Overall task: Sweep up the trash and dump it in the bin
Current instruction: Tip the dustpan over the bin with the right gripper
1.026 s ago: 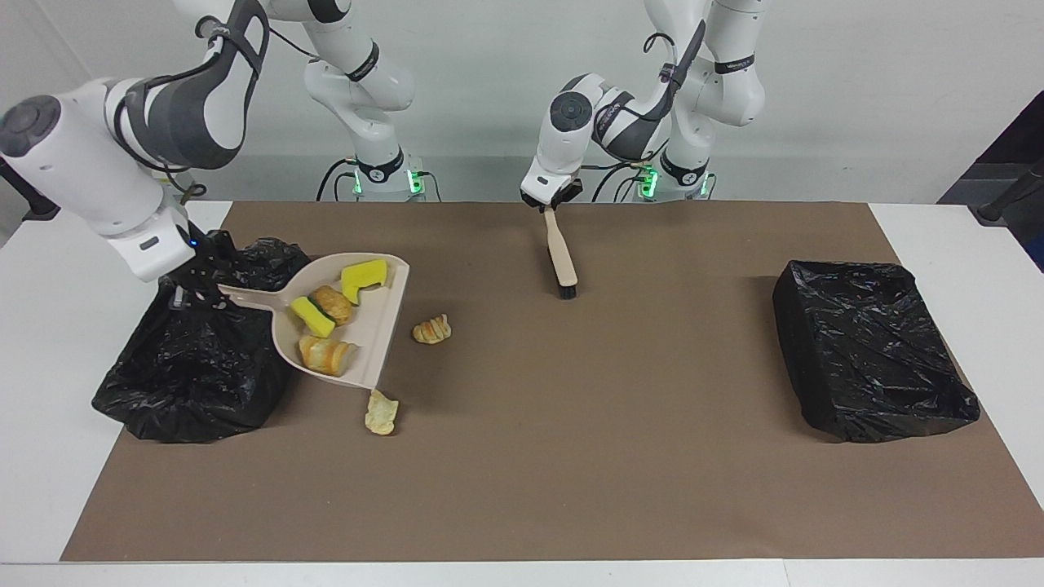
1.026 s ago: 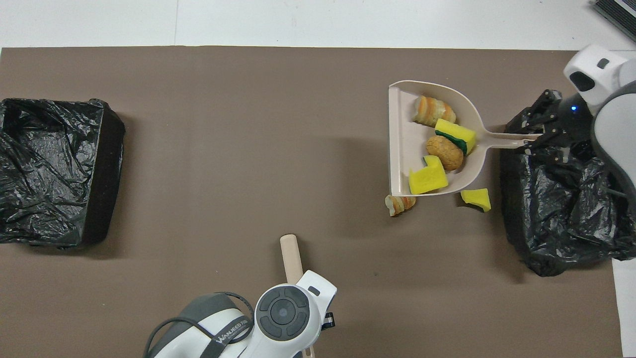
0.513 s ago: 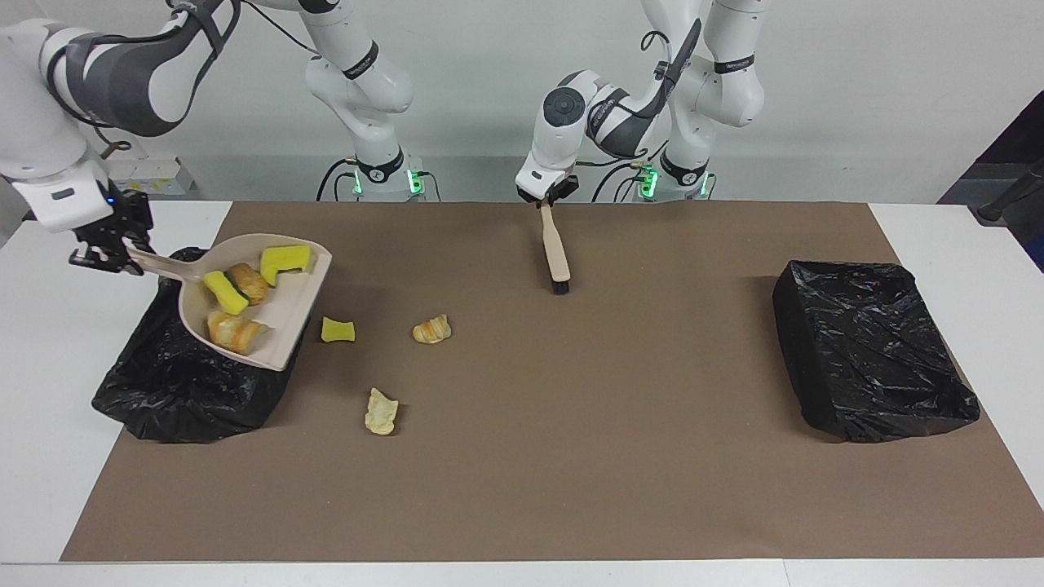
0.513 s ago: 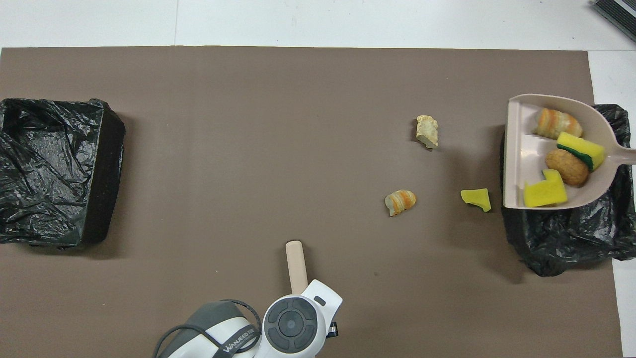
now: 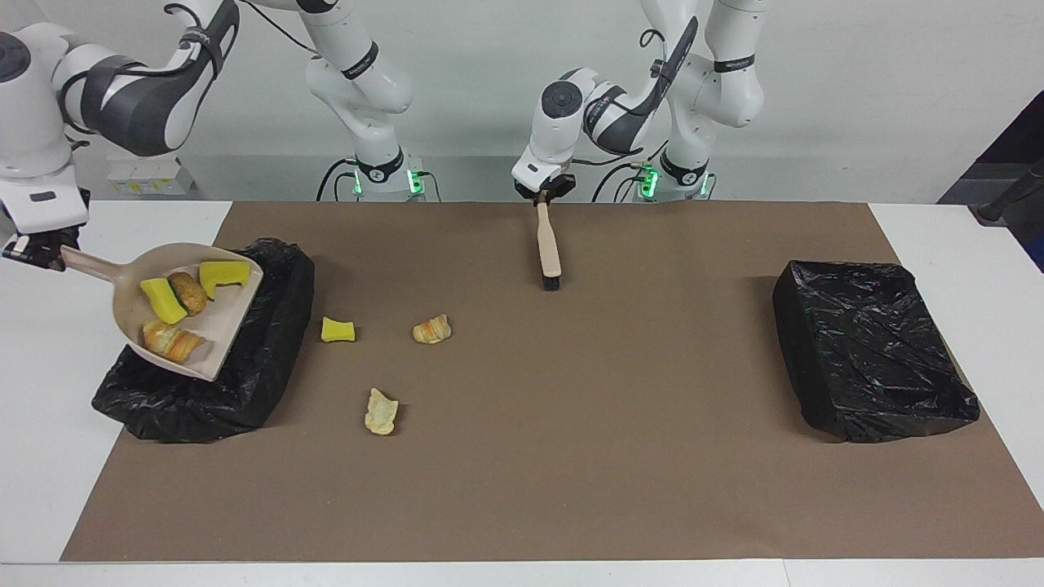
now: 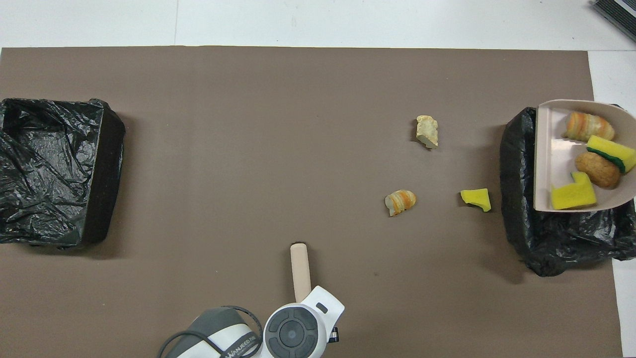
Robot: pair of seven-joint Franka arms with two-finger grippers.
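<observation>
The right claw [image 5: 34, 251] is pinched on the handle end of the beige dustpan [image 5: 222, 326] and holds it up over the black-lined bin [image 5: 269, 359] at the right arm's end of the bench [image 5: 33, 489]. The pan tilts, its open lip lowest and over the bin's middle. Four pieces of trash sit in it: a yellow sponge chunk [image 5: 222, 272], a green-backed sponge chunk [image 5: 161, 300], a brown bread lump [image 5: 190, 292] and a striped bread lump [image 5: 170, 339].

Just beside that bin's rim, on the brown mat [image 5: 571, 456], lies a small yellow sponge piece [image 5: 337, 329]. Near it toward the middle is a striped bread piece [image 5: 431, 328], and farther from the robots a pale bread piece [image 5: 380, 412]. The three lie apart from one another with bare mat all around.

The left claw [image 5: 544, 192] is pressed shut on the handle of a hand brush [image 5: 549, 249], which hangs bristles-down over the mat's edge nearest the robots. From there to the second black-lined bin [image 5: 873, 350] at the left arm's end the mat is bare.
</observation>
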